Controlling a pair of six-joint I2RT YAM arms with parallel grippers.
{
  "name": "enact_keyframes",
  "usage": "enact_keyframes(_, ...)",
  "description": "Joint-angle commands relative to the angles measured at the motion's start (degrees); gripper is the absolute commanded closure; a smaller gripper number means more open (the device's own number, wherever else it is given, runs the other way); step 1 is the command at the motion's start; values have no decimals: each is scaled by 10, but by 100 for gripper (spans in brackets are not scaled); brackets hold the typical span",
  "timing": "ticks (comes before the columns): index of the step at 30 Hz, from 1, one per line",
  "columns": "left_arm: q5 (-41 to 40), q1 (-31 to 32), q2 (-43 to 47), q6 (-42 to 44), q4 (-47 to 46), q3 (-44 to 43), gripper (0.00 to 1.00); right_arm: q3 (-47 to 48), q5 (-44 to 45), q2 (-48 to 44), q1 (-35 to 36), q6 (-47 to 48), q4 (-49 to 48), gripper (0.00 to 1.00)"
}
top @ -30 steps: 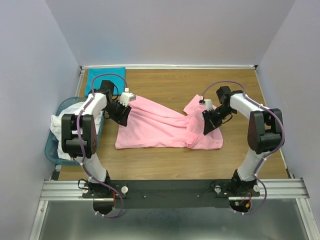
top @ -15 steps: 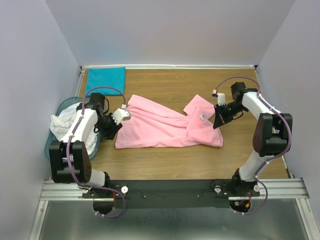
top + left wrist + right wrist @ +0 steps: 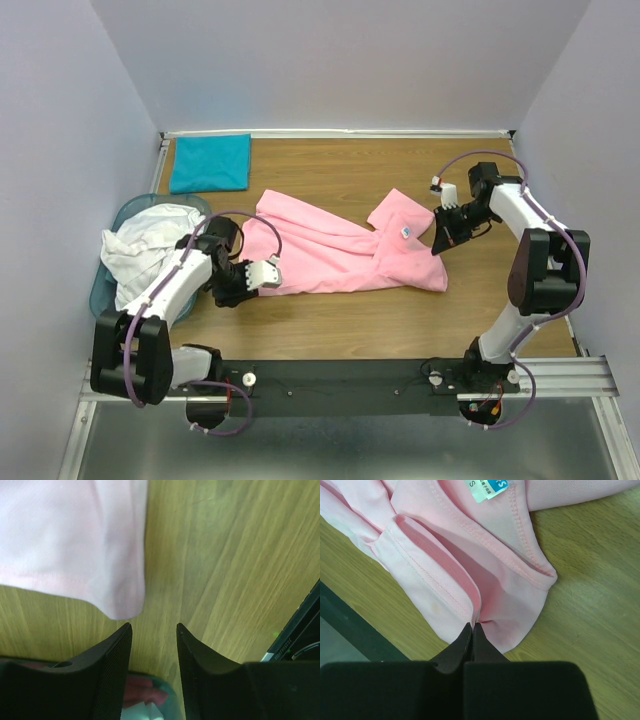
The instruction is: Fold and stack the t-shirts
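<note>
Moving in on the pink t-shirt, left jaws stand apart; right jaws, seemingly, clamp its edge.

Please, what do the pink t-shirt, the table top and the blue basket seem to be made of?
Pink t-shirt: soft matte knit cloth, perhaps cotton or a blend; it lies in loose folds and has stitched hems.
Table top: wood or wood-look laminate with a low sheen; long grain lines show.
Blue basket: probably plastic; the rim looks smooth and rigid.

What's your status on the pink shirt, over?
Right pincer shut on pink shirt edge. Left pincer open, empty, near its corner. Nothing in the way.
</note>
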State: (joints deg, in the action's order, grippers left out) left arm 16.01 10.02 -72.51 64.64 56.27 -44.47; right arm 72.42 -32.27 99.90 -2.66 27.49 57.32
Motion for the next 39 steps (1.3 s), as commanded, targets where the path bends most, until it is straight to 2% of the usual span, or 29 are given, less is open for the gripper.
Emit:
enact_keyframes(1, -32, 31, 16, 10, -35, 33, 50, 11, 10, -10, -4, 0, 12, 100)
enact_keyframes(10, -52, 56, 20, -17, -99, 42, 52, 17, 9, -10, -4, -1, 20, 99)
enact_keyframes(21, -56, 74, 5, -32, -142, 47, 77, 22, 12, -8, -5, 1, 25, 99)
enact_keyframes(25, -45, 75, 12, -18, -120, 40, 70, 23, 10, -6, -5, 1, 25, 100)
enact_keyframes(29, -36, 79, -3, -13, -79, 31, 55, 22, 11, -2, -5, 3, 26, 99)
enact_keyframes(32, -48, 86, -19, -16, -84, 33, 50, 21, 9, -1, -5, 2, 25, 99)
enact_keyframes(36, -59, 95, -32, -28, -98, 30, 51, 21, 9, 0, -5, 2, 25, 99)
enact_keyframes(39, -86, 99, -41, -36, -122, 34, 58, 24, 9, 0, -5, 1, 26, 99)
